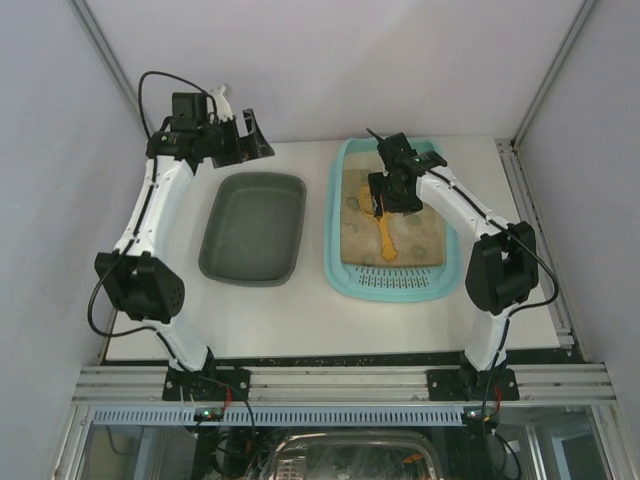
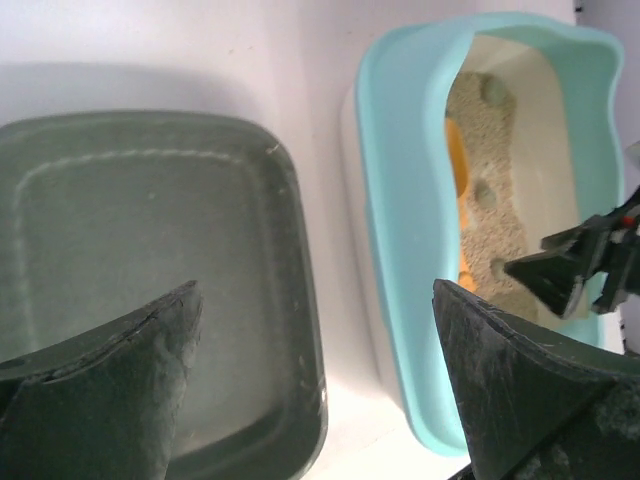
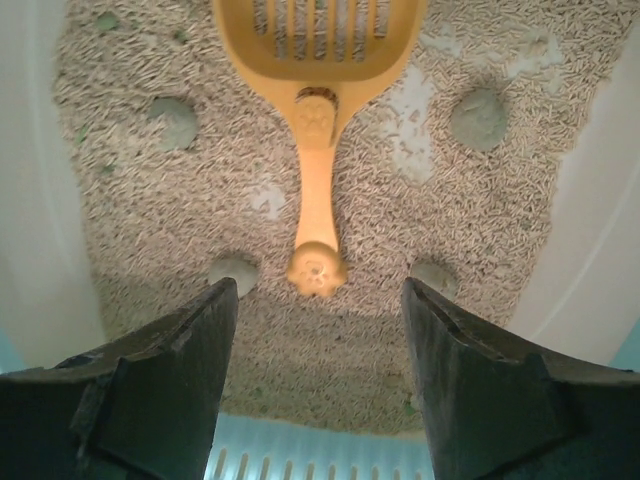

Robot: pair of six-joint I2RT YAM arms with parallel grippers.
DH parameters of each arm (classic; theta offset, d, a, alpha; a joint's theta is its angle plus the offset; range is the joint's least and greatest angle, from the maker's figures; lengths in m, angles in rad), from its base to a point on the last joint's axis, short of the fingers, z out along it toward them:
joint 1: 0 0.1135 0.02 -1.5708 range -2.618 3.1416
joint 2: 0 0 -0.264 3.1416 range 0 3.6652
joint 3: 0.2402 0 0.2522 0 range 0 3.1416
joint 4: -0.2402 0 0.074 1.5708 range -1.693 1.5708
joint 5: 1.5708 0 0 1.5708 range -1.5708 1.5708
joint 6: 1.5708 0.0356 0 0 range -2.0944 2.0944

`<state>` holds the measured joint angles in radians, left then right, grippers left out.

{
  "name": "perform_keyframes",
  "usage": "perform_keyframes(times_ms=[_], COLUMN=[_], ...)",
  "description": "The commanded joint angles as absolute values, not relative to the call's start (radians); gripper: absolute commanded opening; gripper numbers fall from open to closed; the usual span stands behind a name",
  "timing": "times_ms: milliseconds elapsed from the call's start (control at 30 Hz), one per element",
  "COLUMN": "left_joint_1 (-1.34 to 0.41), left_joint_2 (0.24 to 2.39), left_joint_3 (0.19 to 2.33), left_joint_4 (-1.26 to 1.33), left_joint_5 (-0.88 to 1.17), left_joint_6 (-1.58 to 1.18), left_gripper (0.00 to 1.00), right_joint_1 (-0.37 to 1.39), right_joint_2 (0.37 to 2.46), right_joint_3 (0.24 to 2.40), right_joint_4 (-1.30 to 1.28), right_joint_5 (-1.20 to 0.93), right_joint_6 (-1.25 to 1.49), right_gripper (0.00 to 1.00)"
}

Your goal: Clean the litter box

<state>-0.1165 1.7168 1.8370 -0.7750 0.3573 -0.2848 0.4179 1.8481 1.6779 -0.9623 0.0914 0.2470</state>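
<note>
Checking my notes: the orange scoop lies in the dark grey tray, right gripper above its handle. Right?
No: the orange scoop lies in the turquoise litter box, not the dark grey tray, as the top external view shows. The right gripper is above its handle.

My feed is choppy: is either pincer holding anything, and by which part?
Nothing is held. The right pincer straddles the handle end of the orange litter scoop, jaws apart, not touching. The left pincer is open and empty.
</note>
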Motion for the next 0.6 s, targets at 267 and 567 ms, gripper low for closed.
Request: perform_keyframes(times_ms=[267, 567], left_joint_1=[-0.159, -0.171], left_joint_2=[1.903, 1.928], left_joint_3=[2.045, 2.042], left_joint_4=[-0.507, -0.446], left_joint_5=[0.529, 0.535], left_joint_6=[-0.612, -0.732], left_gripper=[1.0, 1.0], right_joint_1=[0.375, 0.397], right_joint_2=[2.013, 2.053], right_joint_3=[1.688, 1.631], right_joint_4=[-0.788, -0.753], right_joint_5=[0.032, 0.027], right_joint_6=[0.229, 0.243], right_gripper=[0.67, 0.64])
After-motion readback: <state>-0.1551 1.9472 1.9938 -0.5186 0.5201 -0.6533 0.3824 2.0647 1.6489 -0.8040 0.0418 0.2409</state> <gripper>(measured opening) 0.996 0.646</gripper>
